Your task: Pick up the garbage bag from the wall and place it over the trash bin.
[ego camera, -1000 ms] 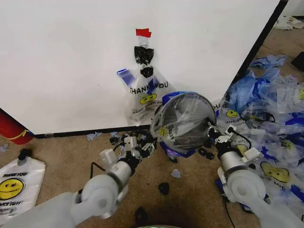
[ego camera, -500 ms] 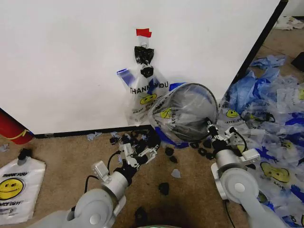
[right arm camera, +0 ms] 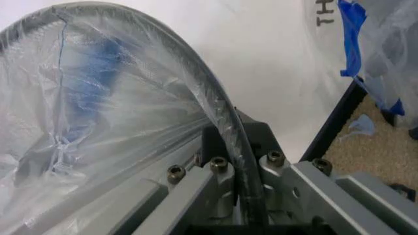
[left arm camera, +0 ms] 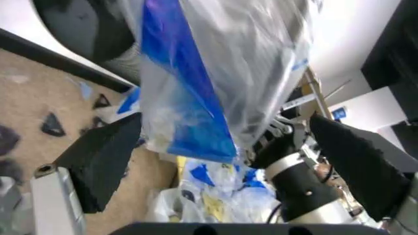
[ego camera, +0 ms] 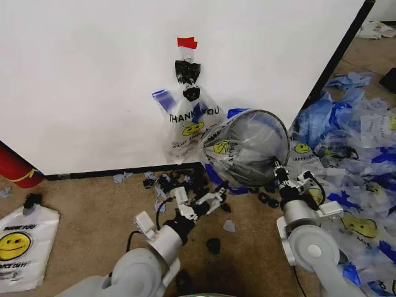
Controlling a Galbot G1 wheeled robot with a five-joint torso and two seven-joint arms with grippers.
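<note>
We take the trash bin as our landmark; it is lifted off the carpet, tipped on its side with its open mouth toward us, and a clear plastic bag is already stretched over its rim.

Far to the left of the bin, a red cylinder stands at the foot of the white wall, and a flat white smiley bag lies on the carpet below it.

Nearer, below and left of the bin, we see the left tool with its two fingers spread wide and holding nothing. It sits apart from the bin, above small dark scraps scattered on the carpet. In the left wrist view the same dark fingers stand well apart, with blue-and-clear plastic hanging between them; we cannot tell whether it touches them.

Up and left of the bin, the garbage bag hangs on the wall from a dark hook under a strip of red tape. Its right edge lies just beside the bin's rim, well above the left tool.

At the bin's lower right edge, the right tool is clamped on the rim; the right wrist view shows the plastic-wrapped rim running into the tool.

To the right of the bin, heaped blue-and-clear bags cover the floor.
</note>
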